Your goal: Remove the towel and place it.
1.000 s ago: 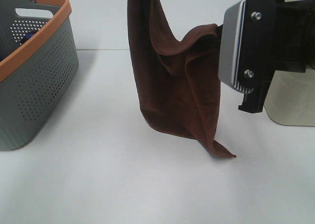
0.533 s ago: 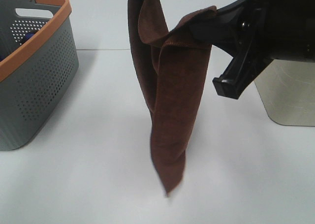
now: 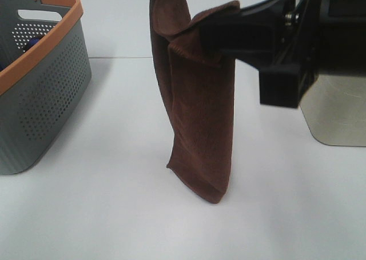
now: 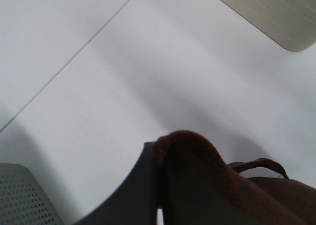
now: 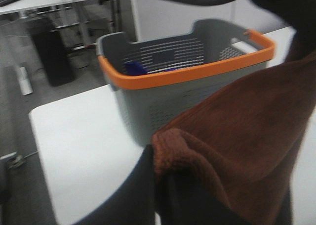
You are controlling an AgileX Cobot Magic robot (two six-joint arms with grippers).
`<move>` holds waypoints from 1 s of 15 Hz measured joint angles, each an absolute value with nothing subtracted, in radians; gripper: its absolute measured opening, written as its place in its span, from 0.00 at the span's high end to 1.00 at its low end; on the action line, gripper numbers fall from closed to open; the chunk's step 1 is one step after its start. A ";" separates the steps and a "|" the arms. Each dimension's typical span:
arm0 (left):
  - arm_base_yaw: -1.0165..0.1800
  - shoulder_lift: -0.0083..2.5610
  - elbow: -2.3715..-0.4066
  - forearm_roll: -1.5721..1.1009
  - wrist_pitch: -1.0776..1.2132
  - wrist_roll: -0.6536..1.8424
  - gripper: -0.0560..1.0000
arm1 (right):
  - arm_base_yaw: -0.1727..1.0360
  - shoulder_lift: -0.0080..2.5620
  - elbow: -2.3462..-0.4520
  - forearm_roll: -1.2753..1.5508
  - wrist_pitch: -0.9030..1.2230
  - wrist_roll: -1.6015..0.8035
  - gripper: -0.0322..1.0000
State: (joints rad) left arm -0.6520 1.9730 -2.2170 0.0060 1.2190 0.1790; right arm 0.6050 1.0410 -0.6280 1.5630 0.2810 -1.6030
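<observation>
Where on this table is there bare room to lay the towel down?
Widest bare patch: the table between the grey basket on the left and the hanging towel, running across the whole foreground. Crowded on the right, where the right end effector grips the towel in front of the beige basket.

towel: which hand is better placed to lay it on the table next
Right, probably. The right hand pinches a corner of the dark reddish-brown terry towel high and sideways, over white table; the left hand grips above the high view.
</observation>
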 joint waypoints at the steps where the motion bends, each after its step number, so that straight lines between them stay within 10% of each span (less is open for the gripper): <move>1: -0.652 1.973 -2.217 0.006 1.219 0.179 0.95 | 0.605 1.041 -0.628 1.491 0.312 -1.539 0.95; 8: -0.652 1.973 -2.217 0.013 1.221 0.179 0.95 | 0.605 1.041 -0.858 0.249 0.699 -0.420 0.95; 15: -0.652 1.970 -2.217 0.162 1.220 0.179 0.95 | 0.605 1.079 -0.963 -0.362 0.648 -0.268 0.95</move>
